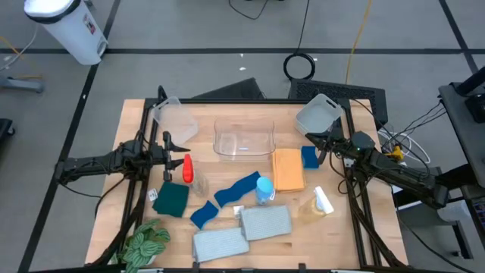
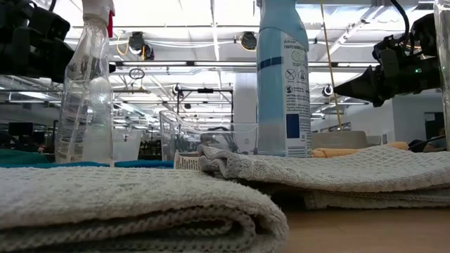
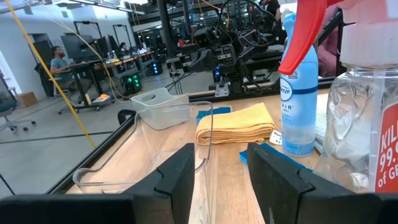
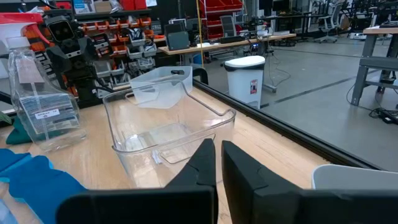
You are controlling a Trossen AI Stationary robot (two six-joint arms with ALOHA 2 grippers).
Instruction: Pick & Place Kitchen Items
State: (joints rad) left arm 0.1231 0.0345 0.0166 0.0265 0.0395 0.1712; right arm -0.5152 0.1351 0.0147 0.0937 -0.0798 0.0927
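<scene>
My left gripper (image 1: 173,152) (image 3: 217,168) is open and empty at the table's left, just on the far side of the red-trigger bottle (image 1: 187,168) (image 3: 360,99), which stands upright. My right gripper (image 1: 314,141) (image 4: 219,163) is shut and empty above the blue sponge (image 1: 309,157), beside the orange folded cloth. The blue-capped bottle (image 1: 264,189) stands mid-table next to the blue cloth (image 1: 236,189). The white-trigger bottle (image 1: 318,203), the teal cloth (image 1: 171,199), a second blue sponge (image 1: 203,214) and two grey folded towels (image 1: 265,222) (image 1: 220,244) lie toward the near edge.
A clear tub (image 1: 244,139) stands mid-table on the far side. A second clear tub (image 1: 176,119) sits tilted at the far left, and a grey tub (image 1: 318,114) at the far right. A green leafy plant (image 1: 148,244) is at the near left corner.
</scene>
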